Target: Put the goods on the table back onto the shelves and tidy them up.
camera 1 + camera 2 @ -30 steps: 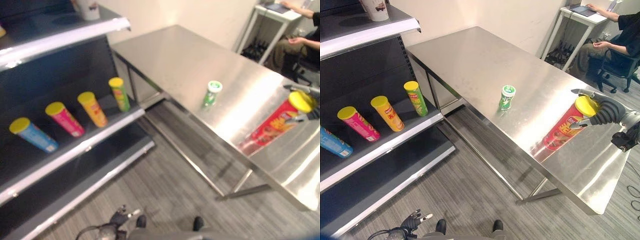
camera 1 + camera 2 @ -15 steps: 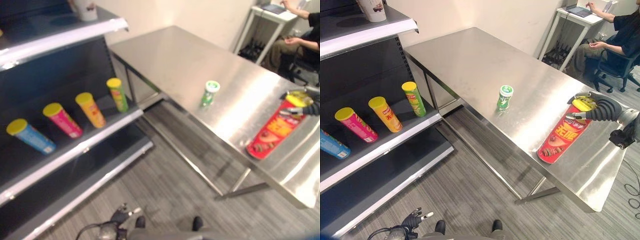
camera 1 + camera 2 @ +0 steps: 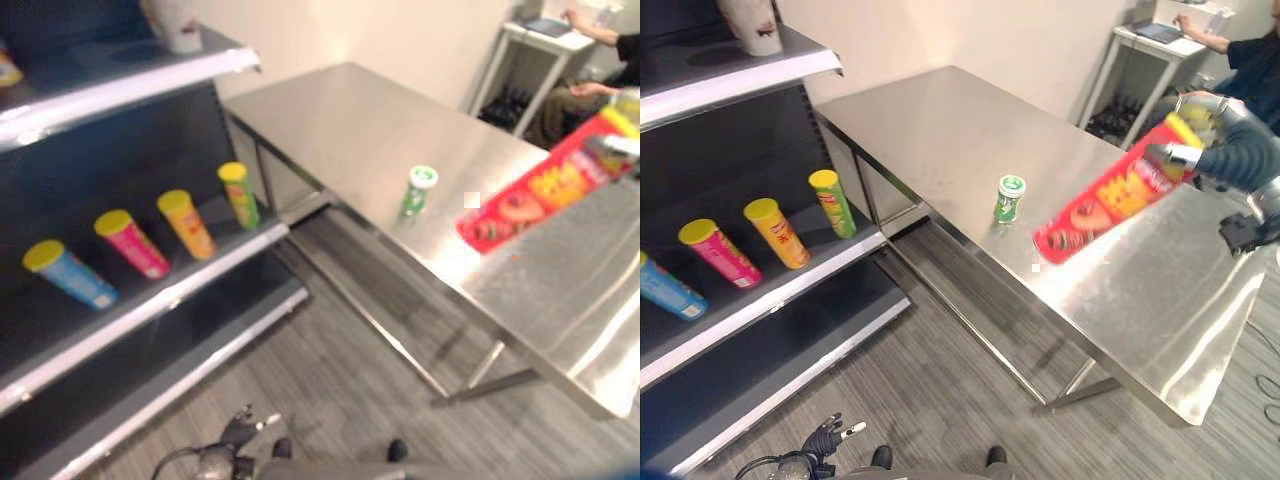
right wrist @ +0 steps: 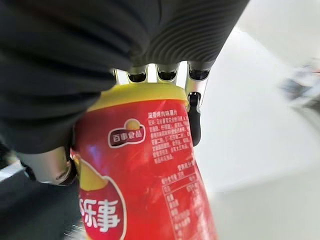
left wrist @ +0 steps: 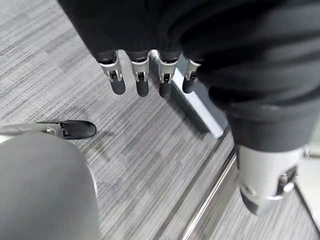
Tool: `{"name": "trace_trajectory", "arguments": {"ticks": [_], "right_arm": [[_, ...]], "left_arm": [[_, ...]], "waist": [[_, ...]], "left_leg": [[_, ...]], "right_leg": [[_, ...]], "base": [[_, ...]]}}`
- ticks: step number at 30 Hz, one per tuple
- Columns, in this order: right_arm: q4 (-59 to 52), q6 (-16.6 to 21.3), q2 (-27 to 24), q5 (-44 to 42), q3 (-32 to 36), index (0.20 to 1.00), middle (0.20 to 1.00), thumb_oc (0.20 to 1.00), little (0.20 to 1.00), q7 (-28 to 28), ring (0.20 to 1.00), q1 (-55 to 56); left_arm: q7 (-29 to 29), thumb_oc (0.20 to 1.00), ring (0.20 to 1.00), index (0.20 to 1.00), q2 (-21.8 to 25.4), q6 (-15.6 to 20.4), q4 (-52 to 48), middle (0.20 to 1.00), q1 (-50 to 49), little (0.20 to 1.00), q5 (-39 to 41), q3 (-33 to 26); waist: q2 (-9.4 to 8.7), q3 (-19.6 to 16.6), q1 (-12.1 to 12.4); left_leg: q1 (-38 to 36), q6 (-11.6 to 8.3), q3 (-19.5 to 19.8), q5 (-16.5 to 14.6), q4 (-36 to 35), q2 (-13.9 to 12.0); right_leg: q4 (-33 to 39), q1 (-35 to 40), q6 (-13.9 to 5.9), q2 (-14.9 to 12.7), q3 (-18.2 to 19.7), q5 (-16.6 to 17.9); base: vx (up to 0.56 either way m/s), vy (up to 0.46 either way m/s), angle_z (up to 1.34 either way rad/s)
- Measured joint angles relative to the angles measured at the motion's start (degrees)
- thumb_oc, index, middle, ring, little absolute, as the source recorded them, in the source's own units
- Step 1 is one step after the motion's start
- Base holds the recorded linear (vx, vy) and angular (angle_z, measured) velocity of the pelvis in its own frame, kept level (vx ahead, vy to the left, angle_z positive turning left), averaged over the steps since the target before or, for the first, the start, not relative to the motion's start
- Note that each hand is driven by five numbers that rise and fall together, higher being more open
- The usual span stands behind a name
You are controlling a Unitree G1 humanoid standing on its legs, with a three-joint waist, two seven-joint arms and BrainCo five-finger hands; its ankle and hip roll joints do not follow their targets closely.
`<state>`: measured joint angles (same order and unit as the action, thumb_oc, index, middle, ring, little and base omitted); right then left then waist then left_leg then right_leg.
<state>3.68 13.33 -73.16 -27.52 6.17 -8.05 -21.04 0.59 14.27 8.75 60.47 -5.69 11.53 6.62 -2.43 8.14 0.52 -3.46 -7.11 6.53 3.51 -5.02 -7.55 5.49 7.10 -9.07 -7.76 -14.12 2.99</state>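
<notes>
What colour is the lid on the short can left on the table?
Green and white lid on the short can; clearest in the right eye view.

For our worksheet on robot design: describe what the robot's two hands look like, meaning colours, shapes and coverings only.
Each hand has a dark ribbed cover over its back and wrist, with slim silver fingers ending in dark rounded tips. The left hand shows a neat row of such fingers below its cover, its thumb set apart. The right hand has the same ribbed dark cover and silver fingers.
</notes>
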Motion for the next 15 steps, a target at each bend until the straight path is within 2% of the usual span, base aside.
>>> {"name": "trace_trajectory", "arguments": {"ticks": [3, 4, 6, 8, 9, 10, 11, 12, 13, 14, 15], "right_arm": [[0.21, 0.25, 0.90, -0.01, -6.28, 0.200, 0.200, 0.200, 0.200, 1.20, 0.200, -7.25], [0.53, 0.32, 0.92, 0.34, -10.47, 0.200, 0.200, 0.200, 0.200, 1.44, 0.200, -11.23], [0.62, 0.30, 0.60, 0.76, -14.36, 0.200, 0.200, 0.200, 0.200, 1.47, 0.200, -14.63], [0.61, 0.37, 0.60, 1.76, -15.93, 0.200, 0.200, 0.200, 0.200, 1.73, 0.200, -15.48], [0.41, 0.37, 0.95, 2.01, -17.27, 0.200, 0.200, 0.200, 0.200, 1.86, 0.200, -15.50], [-0.89, 0.27, 2.37, 2.91, -18.71, 0.200, 0.200, 0.200, 0.200, 1.47, 0.200, -14.58], [-1.50, 0.28, 2.38, 2.94, -18.59, 0.200, 0.200, 0.200, 0.200, 1.33, 0.200, -13.79], [-2.01, 0.30, 2.55, 3.30, -16.75, 0.200, 0.200, 0.200, 0.200, 1.31, 0.200, -11.39], [-1.42, 1.07, 4.17, 3.50, -14.84, 0.200, 0.200, 0.200, 0.200, 1.55, 0.200, -9.53], [-1.17, 0.70, 5.07, 3.81, -14.07, 0.200, 0.200, 0.200, 0.200, 1.82, 0.200, -8.31], [-1.05, 0.31, 6.32, 4.29, -13.91, 0.200, 0.200, 0.200, 0.200, 2.19, 0.200, -6.29]], "left_arm": [[-0.50, 1.000, 1.000, 1.000, 0.10, 0.12, -0.99, 1.000, -1.98, 1.000, 1.13, -2.58], [-0.56, 1.000, 1.000, 1.000, 0.00, 0.22, -0.74, 1.000, -2.04, 1.000, 2.36, -2.78], [-0.64, 1.000, 1.000, 1.000, -0.51, 0.22, -0.69, 1.000, -1.76, 1.000, 3.62, -2.68], [-0.73, 1.000, 1.000, 1.000, -0.80, 0.14, -0.48, 1.000, -1.40, 1.000, 3.89, -2.63], [-0.82, 1.000, 1.000, 1.000, -0.56, 0.06, 0.40, 1.000, -1.37, 1.000, 4.51, -2.70], [-1.24, 1.000, 1.000, 1.000, 0.16, -0.35, 2.32, 1.000, -1.50, 1.000, 5.44, -2.84], [-1.40, 1.000, 1.000, 1.000, 0.33, -0.40, 2.72, 1.000, -1.60, 1.000, 5.51, -2.82], [-1.61, 1.000, 1.000, 1.000, -0.19, -0.37, 2.70, 1.000, -2.49, 1.000, 5.51, -2.36], [-1.62, 1.000, 1.000, 1.000, -0.57, -0.20, 2.64, 1.000, -2.96, 1.000, 5.51, -2.64], [-1.68, 1.000, 1.000, 1.000, -0.78, -0.23, 2.74, 1.000, -3.20, 1.000, 5.49, -2.41], [-1.77, 1.000, 1.000, 1.000, -0.18, -0.15, 2.24, 1.000, -2.94, 1.000, 5.46, -2.63]], "waist": [[0.79, 0.00, 2.10], [1.55, 0.49, 3.98], [2.50, 1.12, 5.00], [3.27, 1.73, 6.90], [2.65, 1.99, 7.57], [0.04, 2.63, 8.09], [-0.44, 2.97, 7.96], [0.91, 2.83, 7.42], [1.45, 2.76, 6.99], [1.68, 2.66, 6.01], [-0.06, 3.34, 4.68]], "left_leg": [[1.99, -0.40, 3.24, 0.27, 1.96, -0.38], [4.44, -1.39, 5.72, 1.03, 3.83, -0.10], [8.05, -1.81, 7.10, 3.41, 4.96, 0.77], [9.02, -1.51, 5.12, 3.04, 3.23, -0.66], [9.39, -1.22, 2.38, 2.36, 3.02, -1.12], [8.84, -1.27, -1.34, 2.29, 3.13, -2.14], [7.90, -1.78, -1.95, 2.16, 3.11, -2.89], [5.14, -2.57, -2.97, 1.74, 3.53, -7.05], [3.58, -2.69, -3.39, 1.36, 3.88, -8.24], [2.35, -4.30, -3.70, 0.01, 3.25, -8.80], [1.28, -5.27, -3.89, -0.51, 1.45, -5.31]], "right_leg": [[0.02, 0.92, 0.17, 0.96, -2.86, -0.87], [0.01, 1.00, 0.22, 1.34, -5.47, -0.90], [0.00, 1.09, 0.74, 1.26, -9.70, -1.18], [0.00, 0.98, 3.26, 1.21, -12.25, -0.87], [0.01, 0.61, 3.81, 0.38, -13.24, -0.77], [-0.03, 0.50, 3.82, -2.23, -13.73, -0.59], [-0.40, 0.72, 3.29, -2.86, -13.88, -0.37], [-0.84, 1.49, 0.86, -3.44, -14.57, 0.95], [-1.68, 2.05, 1.00, -3.58, -15.09, -0.16], [-2.02, 2.33, 0.16, -4.18, -15.15, 0.05], [-2.17, 2.38, -2.64, -7.29, -15.16, 1.45]], "base": [[-0.15, -0.056, 0.58], [-0.22, 0.061, 0.96], [-0.17, 0.165, 1.21], [-0.08, 0.197, 0.81], [-0.04, 0.197, 0.55], [-0.08, 0.350, 0.48], [-0.10, 0.509, 0.46], [-0.08, 0.409, 0.36], [-0.04, 0.296, 0.39], [-0.09, 0.473, 0.37], [-0.14, 0.657, 0.35]]}}
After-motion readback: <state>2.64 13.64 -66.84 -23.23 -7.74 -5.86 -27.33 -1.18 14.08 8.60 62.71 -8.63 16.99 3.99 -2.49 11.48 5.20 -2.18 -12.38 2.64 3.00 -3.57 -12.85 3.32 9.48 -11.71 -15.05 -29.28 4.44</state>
